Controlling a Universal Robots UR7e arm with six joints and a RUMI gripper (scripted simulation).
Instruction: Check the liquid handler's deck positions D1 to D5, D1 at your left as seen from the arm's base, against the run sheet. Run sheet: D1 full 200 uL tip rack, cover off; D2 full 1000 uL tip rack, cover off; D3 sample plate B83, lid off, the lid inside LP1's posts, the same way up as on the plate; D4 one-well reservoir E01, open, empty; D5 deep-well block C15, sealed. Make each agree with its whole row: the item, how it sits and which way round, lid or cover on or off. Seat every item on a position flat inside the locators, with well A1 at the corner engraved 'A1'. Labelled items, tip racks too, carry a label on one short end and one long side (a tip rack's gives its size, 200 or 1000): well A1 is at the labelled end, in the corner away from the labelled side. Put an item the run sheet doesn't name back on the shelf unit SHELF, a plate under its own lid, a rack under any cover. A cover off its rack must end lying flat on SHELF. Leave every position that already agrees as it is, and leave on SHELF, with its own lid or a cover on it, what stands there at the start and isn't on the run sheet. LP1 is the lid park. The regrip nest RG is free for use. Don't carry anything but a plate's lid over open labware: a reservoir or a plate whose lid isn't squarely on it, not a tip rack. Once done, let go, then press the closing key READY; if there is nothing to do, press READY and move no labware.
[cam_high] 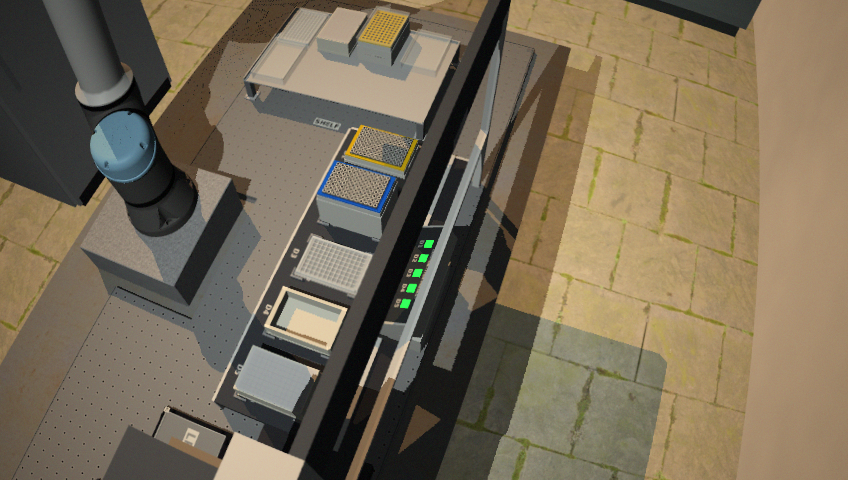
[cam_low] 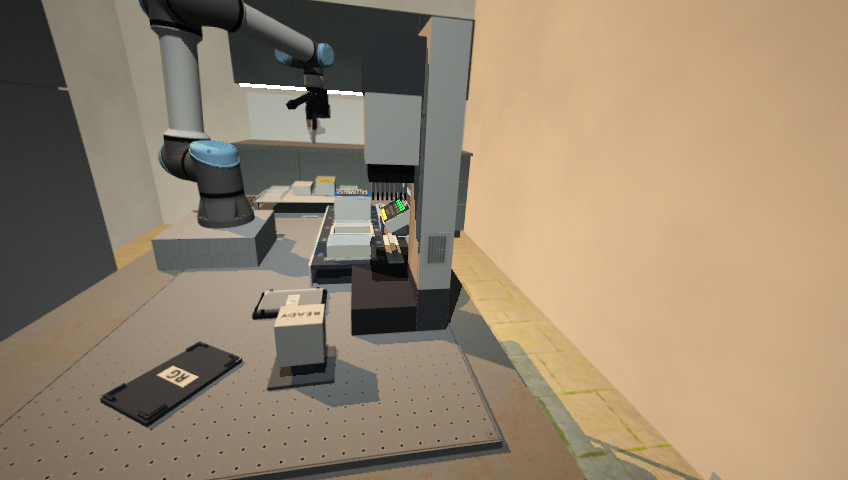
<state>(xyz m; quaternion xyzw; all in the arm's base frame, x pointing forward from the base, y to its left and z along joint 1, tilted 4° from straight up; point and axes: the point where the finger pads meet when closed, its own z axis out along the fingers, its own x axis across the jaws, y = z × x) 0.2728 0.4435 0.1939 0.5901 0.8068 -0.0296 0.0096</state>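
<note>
Open reservoir (cam_high: 304, 319) apparently dry, both tip racks (cam_high: 357, 190) full, end effector (cam_low: 312, 134) pressed together, nothing gripped

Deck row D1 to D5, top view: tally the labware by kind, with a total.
Uncovered tip racks: 2, yellow-rimmed and blue-rimmed
Clear well plates, lid off: 1
Cream open one-well reservoirs: 1
Grey sealed deep-well blocks: 1
Total: 5
</note>
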